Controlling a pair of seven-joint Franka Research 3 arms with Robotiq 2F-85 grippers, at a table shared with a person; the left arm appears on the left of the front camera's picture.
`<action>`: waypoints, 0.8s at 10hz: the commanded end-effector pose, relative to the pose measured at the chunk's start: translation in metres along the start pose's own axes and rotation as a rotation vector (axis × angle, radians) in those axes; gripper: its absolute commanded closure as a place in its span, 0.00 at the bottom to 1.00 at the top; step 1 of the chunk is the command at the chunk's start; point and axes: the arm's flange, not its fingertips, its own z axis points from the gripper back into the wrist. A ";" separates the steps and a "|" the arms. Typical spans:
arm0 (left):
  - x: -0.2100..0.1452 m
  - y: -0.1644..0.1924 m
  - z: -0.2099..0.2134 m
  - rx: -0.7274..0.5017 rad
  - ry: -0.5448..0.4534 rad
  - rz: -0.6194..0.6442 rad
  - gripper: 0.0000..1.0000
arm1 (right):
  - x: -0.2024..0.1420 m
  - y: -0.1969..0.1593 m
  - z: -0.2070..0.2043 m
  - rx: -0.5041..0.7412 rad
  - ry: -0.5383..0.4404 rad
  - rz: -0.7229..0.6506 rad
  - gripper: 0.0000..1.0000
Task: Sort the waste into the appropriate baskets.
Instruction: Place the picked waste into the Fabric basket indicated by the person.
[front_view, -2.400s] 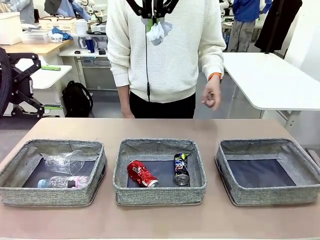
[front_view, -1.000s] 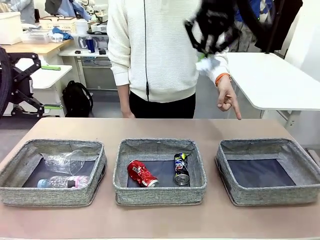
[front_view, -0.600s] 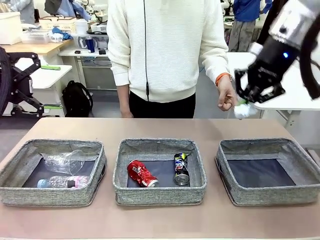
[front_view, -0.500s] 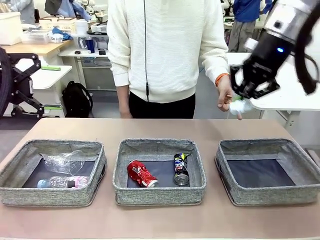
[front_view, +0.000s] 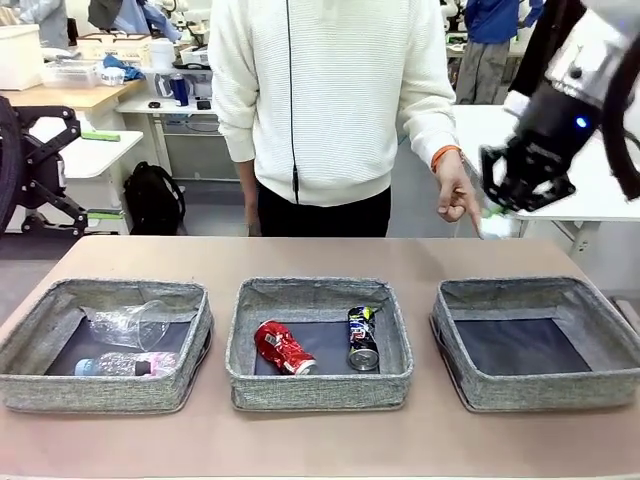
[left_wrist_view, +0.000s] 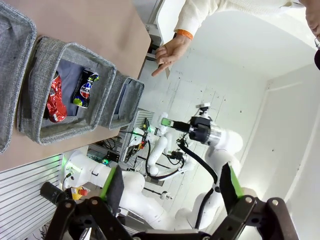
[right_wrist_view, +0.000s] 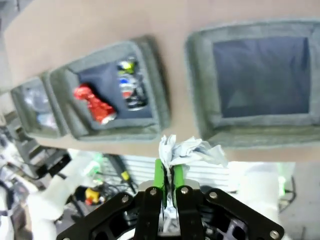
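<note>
My right gripper (front_view: 500, 207) hangs high beyond the far edge of the right basket (front_view: 540, 392), shut on the crumpled white paper wad (front_view: 495, 226); its own view shows the wad (right_wrist_view: 194, 150) pinched between the green pads (right_wrist_view: 160, 176). That basket's dark bottom (right_wrist_view: 260, 75) is bare. The middle basket (front_view: 318, 392) holds a crushed red can (front_view: 283, 347) and a dark blue-silver can (front_view: 362, 338). In the left basket (front_view: 100, 392) lie a clear cup (front_view: 130, 322) and a clear bottle (front_view: 125, 365). My left gripper (left_wrist_view: 170, 176) is open with nothing between its fingers.
A person in a white sweater stands at the far side, one hand (front_view: 455, 197) pointing down next to the wad. White tables and other workstations stand behind. Bare tan tabletop (front_view: 320, 255) runs between the baskets and the person.
My right arm has carried the paper wad from high over the middle of the table down and to the right, ending beside the person's hand behind the right basket. The baskets' contents are unchanged.
</note>
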 end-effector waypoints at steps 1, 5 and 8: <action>-0.001 -0.002 0.000 -0.010 -0.003 0.004 0.00 | -0.011 -0.056 -0.014 0.034 -0.065 0.052 0.93; -0.001 -0.002 0.000 -0.010 -0.003 0.004 0.00 | 0.002 -0.101 -0.043 0.258 -0.081 -0.054 0.93; -0.001 -0.002 0.000 -0.010 -0.003 0.004 0.00 | 0.000 -0.103 -0.040 0.249 -0.109 -0.032 0.31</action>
